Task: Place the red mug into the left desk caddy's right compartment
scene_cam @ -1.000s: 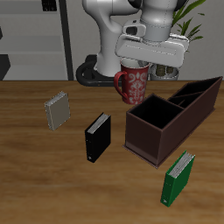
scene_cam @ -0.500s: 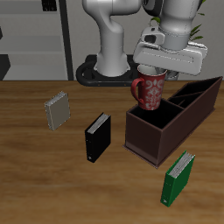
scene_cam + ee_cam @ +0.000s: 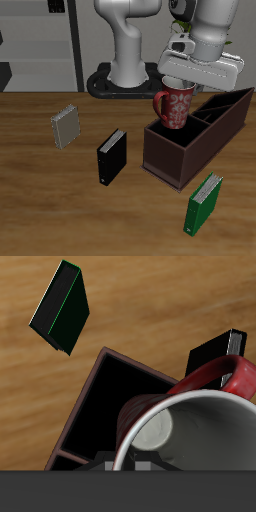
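The red mug (image 3: 176,106) with a whitish floral pattern hangs in my gripper (image 3: 180,85), which is shut on its rim. It is held in the air above the near end of the left desk caddy (image 3: 195,140), a long dark maroon-brown box. Its large square right compartment (image 3: 176,136) lies just under the mug. In the wrist view the mug's pale inside and red handle (image 3: 205,416) fill the lower right of the frame, with the black square compartment (image 3: 110,406) below it.
A black book (image 3: 111,156) stands beside the caddy. A grey book (image 3: 66,127) stands farther off. A green book (image 3: 204,203) stands near the table's front edge and also shows in the wrist view (image 3: 60,308). The robot base (image 3: 125,80) is behind.
My gripper has carried the mug sideways from behind the caddy to a spot over its square compartment, most of the move in the first half second.
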